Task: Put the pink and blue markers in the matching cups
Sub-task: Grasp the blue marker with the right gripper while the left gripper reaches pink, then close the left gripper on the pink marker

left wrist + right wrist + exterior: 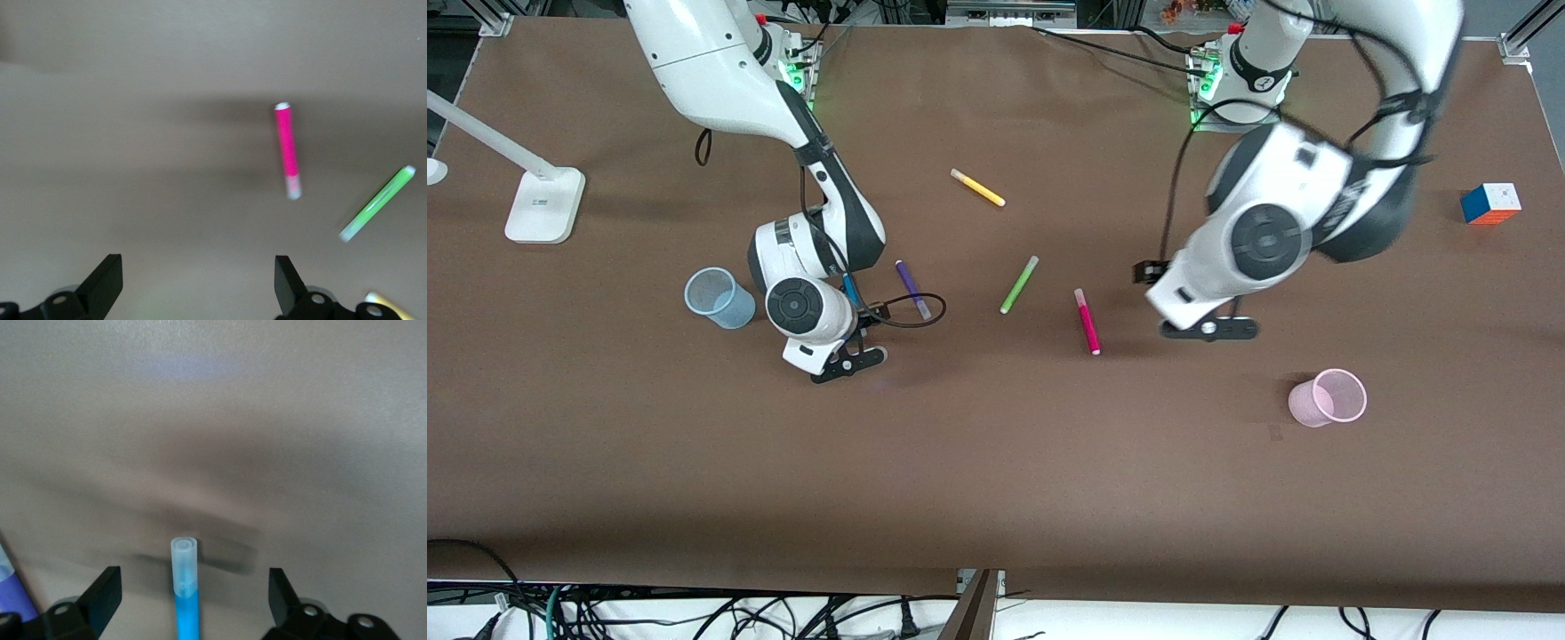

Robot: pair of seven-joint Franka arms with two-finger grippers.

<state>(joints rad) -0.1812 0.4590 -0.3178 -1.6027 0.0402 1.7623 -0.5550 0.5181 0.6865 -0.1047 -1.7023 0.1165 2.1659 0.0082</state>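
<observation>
Brown counter lies under both arms. Right gripper hangs spread around the blue marker, blue cup beside it. Left gripper, spread, hovers near the pink marker; pink cup sits nearby.

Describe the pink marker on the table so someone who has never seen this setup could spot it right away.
Start at the left gripper, hanging open over the middle of the brown table. Just beside it, toward the right arm's end, lies the pink marker, flat on the cloth. The lime green marker lies next to it, but only this one is magenta with a pale cap.
</observation>
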